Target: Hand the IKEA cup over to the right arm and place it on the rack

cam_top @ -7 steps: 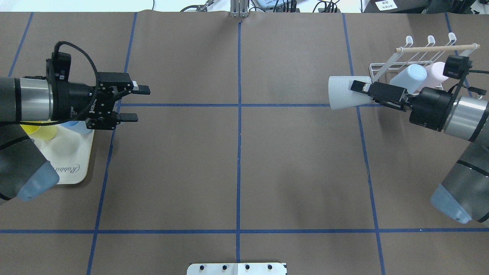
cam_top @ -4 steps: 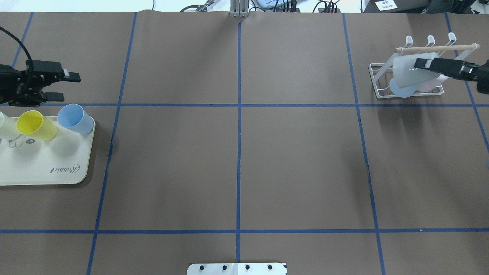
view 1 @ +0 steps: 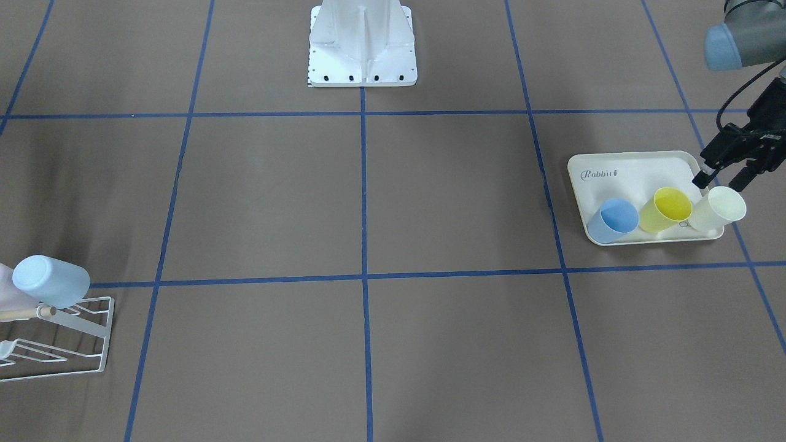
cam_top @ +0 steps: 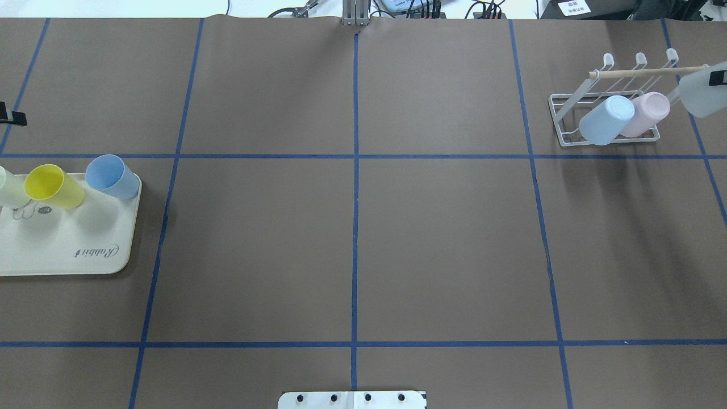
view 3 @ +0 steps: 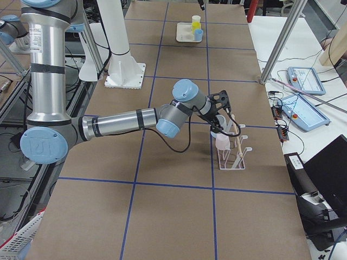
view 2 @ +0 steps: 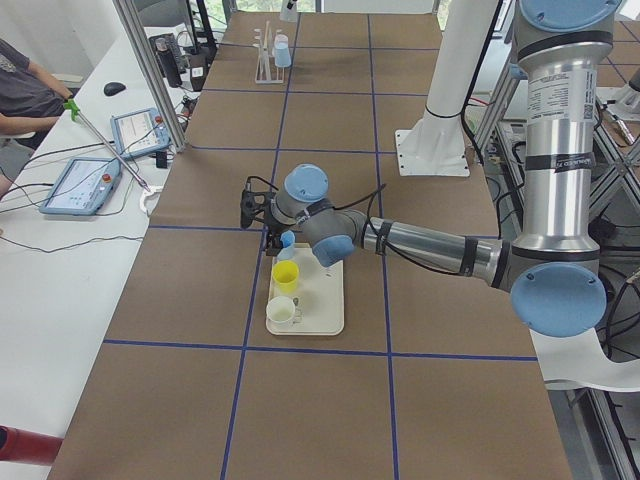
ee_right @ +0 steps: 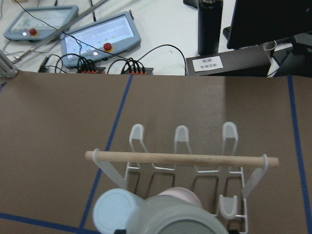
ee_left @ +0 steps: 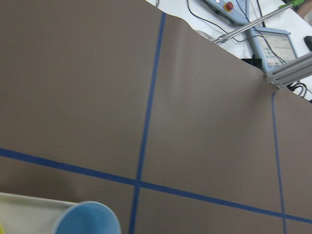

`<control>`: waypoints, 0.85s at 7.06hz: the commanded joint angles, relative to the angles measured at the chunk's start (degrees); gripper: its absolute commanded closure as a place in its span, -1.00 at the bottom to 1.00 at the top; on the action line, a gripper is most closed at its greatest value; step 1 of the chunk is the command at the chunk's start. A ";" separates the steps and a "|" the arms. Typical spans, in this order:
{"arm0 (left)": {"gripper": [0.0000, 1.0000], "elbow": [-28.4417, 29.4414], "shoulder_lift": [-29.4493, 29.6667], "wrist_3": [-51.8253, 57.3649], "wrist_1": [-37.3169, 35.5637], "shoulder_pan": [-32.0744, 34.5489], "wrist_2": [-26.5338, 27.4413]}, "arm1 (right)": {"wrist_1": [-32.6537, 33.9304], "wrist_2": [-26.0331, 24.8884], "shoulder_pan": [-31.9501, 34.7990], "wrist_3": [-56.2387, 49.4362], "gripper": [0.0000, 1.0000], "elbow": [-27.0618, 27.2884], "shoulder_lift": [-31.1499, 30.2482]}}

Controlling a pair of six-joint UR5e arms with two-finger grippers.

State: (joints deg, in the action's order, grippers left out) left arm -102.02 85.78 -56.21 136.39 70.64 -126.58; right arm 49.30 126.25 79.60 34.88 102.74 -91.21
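Observation:
My right gripper (view 3: 219,129) is shut on a pale translucent IKEA cup (cam_top: 700,97), held tilted at the right end of the white wire rack (cam_top: 568,122), just below its wooden dowel (cam_top: 647,71). In the right wrist view the held cup (ee_right: 178,222) sits low, in front of the dowel (ee_right: 180,158). A light-blue cup (cam_top: 605,119) and a pink cup (cam_top: 646,113) rest on the rack. My left gripper (view 1: 719,182) is open and empty, hovering over the far end of the cream tray (view 1: 632,172) by the white cup (view 1: 717,210).
The tray (cam_top: 68,250) holds a blue cup (cam_top: 112,176), a yellow cup (cam_top: 54,186) and a white cup (cam_top: 7,188). The robot's base plate (view 1: 362,61) stands at mid table. Blue tape lines grid the brown table cover.
My right gripper carried the pale cup from left of the rack across to its right end. My left gripper drew back left, almost out of the overhead view.

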 commanded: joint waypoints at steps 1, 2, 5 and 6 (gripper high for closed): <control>-1.00 0.41 -1.06 2.95 -1.30 0.56 0.01 | 10.98 -0.30 1.52 -11.99 0.52 -4.88 4.78; -1.00 0.67 -1.06 2.86 -1.30 0.56 0.01 | 10.38 -0.30 1.53 -12.28 0.51 -9.62 7.25; -1.00 0.68 -1.06 2.77 -1.30 0.47 -0.07 | 10.29 -0.30 1.35 -11.58 0.49 -12.12 8.50; -1.00 0.68 -1.06 2.77 -1.30 0.47 -0.07 | 10.29 -0.30 1.00 -11.58 0.49 -12.56 8.50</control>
State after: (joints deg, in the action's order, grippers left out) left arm -101.34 84.73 -53.41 135.09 71.15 -126.64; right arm 59.58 125.95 80.85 23.25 90.74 -82.83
